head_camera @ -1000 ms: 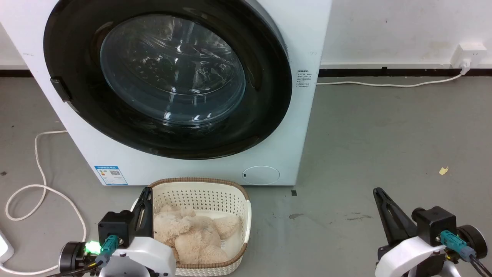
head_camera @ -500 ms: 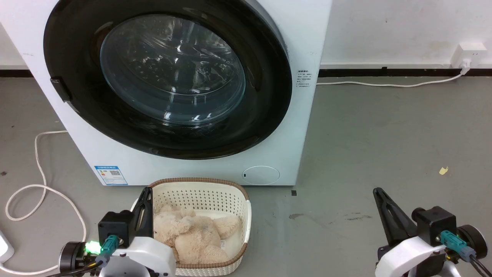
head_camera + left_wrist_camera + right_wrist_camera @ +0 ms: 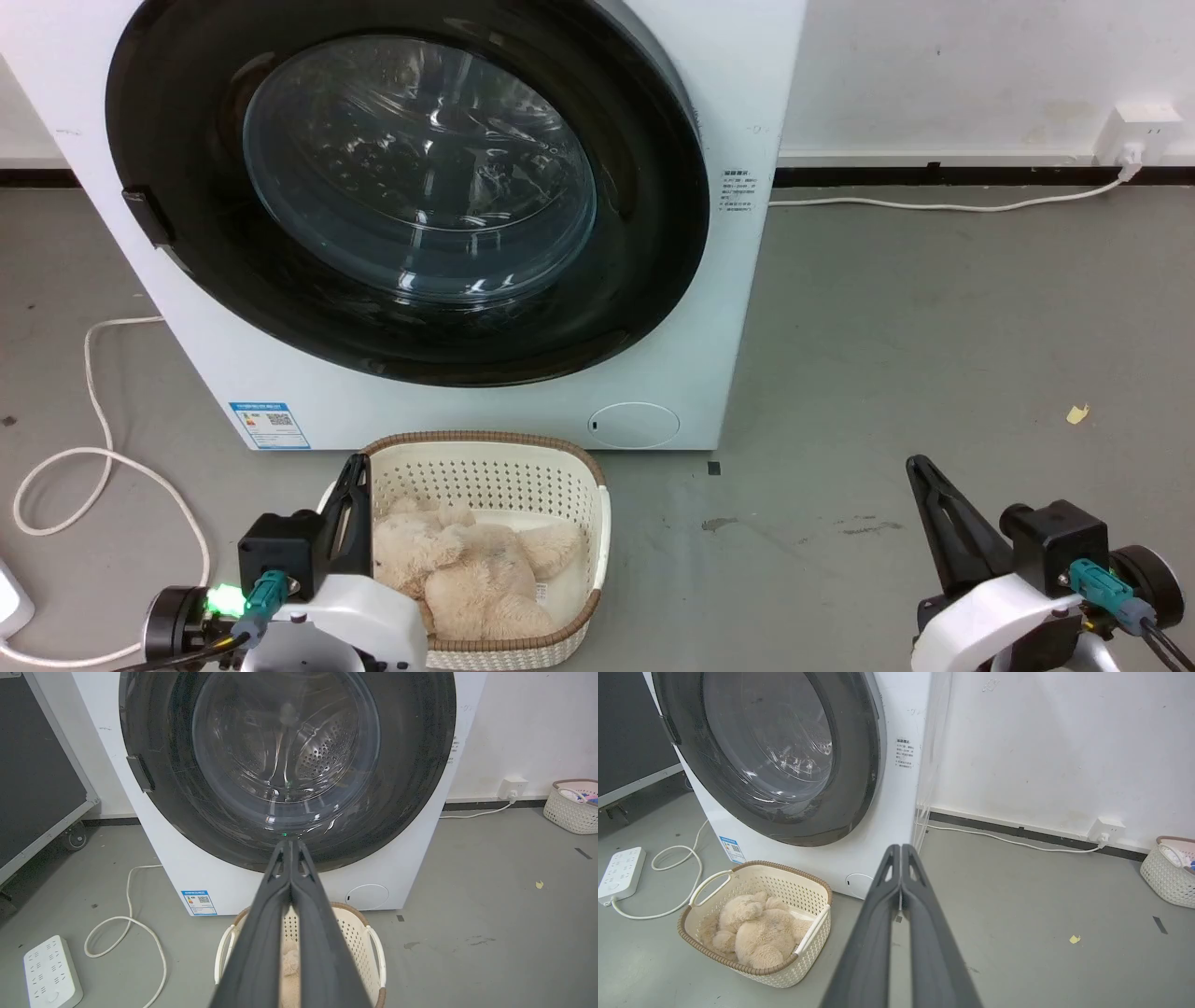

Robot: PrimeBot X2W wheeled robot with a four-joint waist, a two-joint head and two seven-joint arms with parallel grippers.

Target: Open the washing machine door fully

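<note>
The washing machine (image 3: 742, 93), a white box, takes up the upper left of the head view. The washing machine door (image 3: 411, 187) covers nearly its whole front and lies flat against it, not yet swung out (whether it is latched cannot be told). A cream basket (image 3: 485, 437) holding a plush toy (image 3: 467, 569) stands on the floor just below the door. The left gripper (image 3: 358, 460), at lower left, has its fingers pressed together on nothing and points up toward the door's lower rim. The right gripper (image 3: 917, 462), at lower right, is likewise closed and empty, well off to the door's right. A small black tab (image 3: 147, 215) sits on the door's left rim. If that is the handle, the left arm is the nearer one, and its reach would run up and left.
</note>
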